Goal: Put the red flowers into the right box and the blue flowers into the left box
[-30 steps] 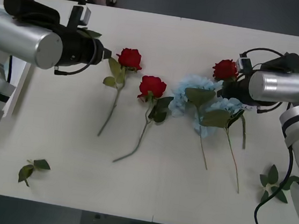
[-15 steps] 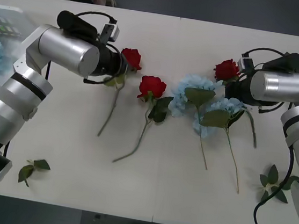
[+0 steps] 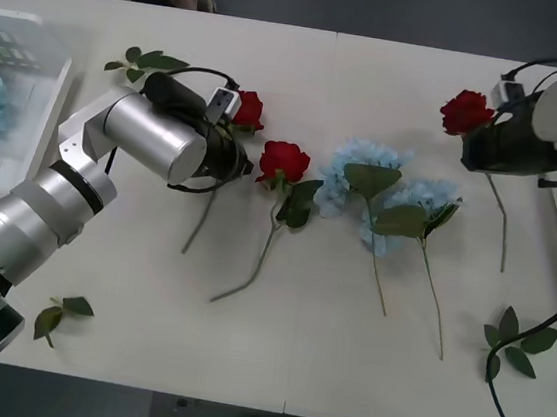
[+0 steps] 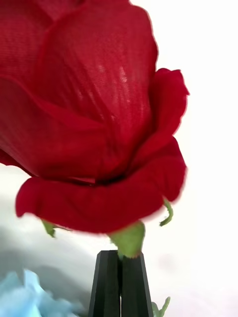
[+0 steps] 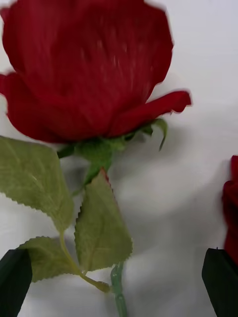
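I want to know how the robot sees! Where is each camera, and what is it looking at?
Front view: sits above the arms, looking down at the table; both arms show, left gripper over a rose, right gripper holding a rose.
Right wrist view: on the right wrist, facing the held rose; its black fingers pinch the stem.
Left wrist view: on the left wrist, facing the leftmost rose; open fingertips at the corners.
Shared: each wrist rose also appears in the front view.
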